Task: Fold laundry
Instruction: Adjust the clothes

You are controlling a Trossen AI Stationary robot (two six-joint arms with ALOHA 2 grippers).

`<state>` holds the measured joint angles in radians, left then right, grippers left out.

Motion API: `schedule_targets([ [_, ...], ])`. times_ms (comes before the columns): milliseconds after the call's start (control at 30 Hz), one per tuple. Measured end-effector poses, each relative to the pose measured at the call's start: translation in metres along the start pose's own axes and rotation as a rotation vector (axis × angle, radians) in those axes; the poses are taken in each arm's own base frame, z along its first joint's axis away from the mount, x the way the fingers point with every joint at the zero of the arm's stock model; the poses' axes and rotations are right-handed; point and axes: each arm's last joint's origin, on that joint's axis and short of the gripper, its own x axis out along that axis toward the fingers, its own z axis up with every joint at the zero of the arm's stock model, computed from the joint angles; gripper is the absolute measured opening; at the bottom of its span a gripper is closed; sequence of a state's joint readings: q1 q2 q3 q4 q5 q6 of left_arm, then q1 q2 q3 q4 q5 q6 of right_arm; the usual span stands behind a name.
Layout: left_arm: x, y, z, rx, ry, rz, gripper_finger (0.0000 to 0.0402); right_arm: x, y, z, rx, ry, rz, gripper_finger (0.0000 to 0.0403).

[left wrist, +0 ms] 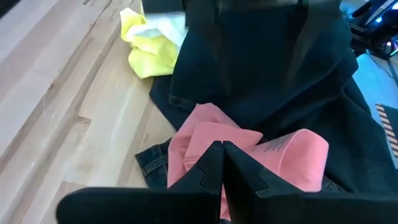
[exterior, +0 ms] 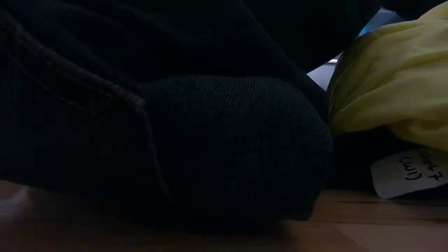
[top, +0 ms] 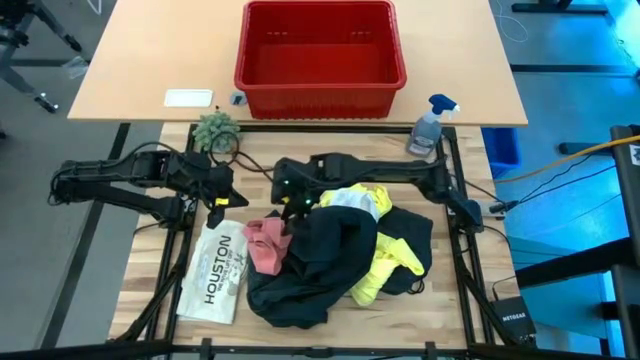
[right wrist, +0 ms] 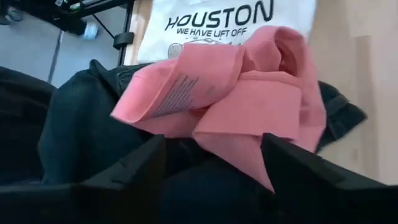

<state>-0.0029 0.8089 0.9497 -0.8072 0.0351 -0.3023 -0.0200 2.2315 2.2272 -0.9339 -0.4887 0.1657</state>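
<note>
My left gripper [top: 222, 200] hangs over the left side of the counter [top: 150, 270], just above the flat white piece printed "HOUSTON" [top: 215, 278], which is part of my job. Its jaws are pressed together and hold nothing.

Just to the right of that lies the pink cloth [top: 266, 244], crumpled, with a care label showing, its right edge resting on the dark heap. It looks thin, limp and very light; I judge it will sag from any single pinch, so a corner or a hemmed edge is the place to take it, then draw it flat.

My right gripper [top: 291, 203] reaches in above the near edge of the pink cloth and the dark trousers [top: 310, 262]. In my right wrist view the jaws stand wide apart, with the pink cloth [right wrist: 230, 93] between and ahead of them, and nothing is clamped.

The trousers are the big item: dark, ribbed-looking fabric with stitched seams, bunched in a mound at the middle of the counter. I expect them to be heavier and to drag, so the waistband or a leg hem would give the firmest hold.

Farther right, the yellow T-shirt [top: 372, 270] is tangled under and around the trousers, soft and light, with a white cloth [top: 347, 199] peeking out at the top of the heap.
</note>
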Motion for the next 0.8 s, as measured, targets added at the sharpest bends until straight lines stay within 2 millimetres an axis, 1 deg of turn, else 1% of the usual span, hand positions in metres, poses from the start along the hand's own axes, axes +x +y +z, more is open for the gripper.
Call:
schedule_targets([
  [100,0.000,0.000,0.000,-0.001,0.000,-0.001,0.0000,0.014,-0.007,0.001,0.016,-0.005,0.019,0.0271],
  [233,0.000,0.000,0.000,-0.012,-0.001,-0.001,0.0000,0.037,-0.018,0.003,0.050,-0.035,-0.006,0.0273],
  [367,0.000,0.000,0.000,-0.032,-0.004,-0.003,0.0000,0.062,-0.034,-0.003,0.121,-0.005,-0.024,0.0273],
  [433,0.000,0.000,0.000,-0.034,-0.003,-0.004,0.0000,0.070,-0.039,-0.007,0.164,0.013,-0.046,0.0265],
  [500,0.000,0.000,0.000,-0.035,-0.004,-0.004,0.0000,0.071,-0.041,-0.007,0.176,0.009,-0.079,0.0234],
  [533,0.000,0.000,0.000,-0.035,-0.004,-0.004,0.0000,0.070,-0.041,-0.006,0.172,-0.004,-0.085,0.0208],
  [567,0.000,0.000,0.000,-0.035,-0.005,-0.004,0.0000,0.064,-0.040,-0.003,0.167,-0.018,-0.083,0.0175],
  [667,0.000,0.000,0.001,-0.034,-0.010,0.007,0.0000,0.048,-0.039,0.005,0.132,-0.049,-0.062,0.0047],
  [700,0.000,0.000,0.001,-0.032,-0.011,0.010,0.0000,0.043,-0.039,0.007,0.117,-0.050,-0.067,0.0025],
  [800,0.000,0.000,0.001,-0.032,-0.014,0.018,0.0000,0.020,-0.045,0.016,0.115,-0.079,-0.111,0.0015],
])
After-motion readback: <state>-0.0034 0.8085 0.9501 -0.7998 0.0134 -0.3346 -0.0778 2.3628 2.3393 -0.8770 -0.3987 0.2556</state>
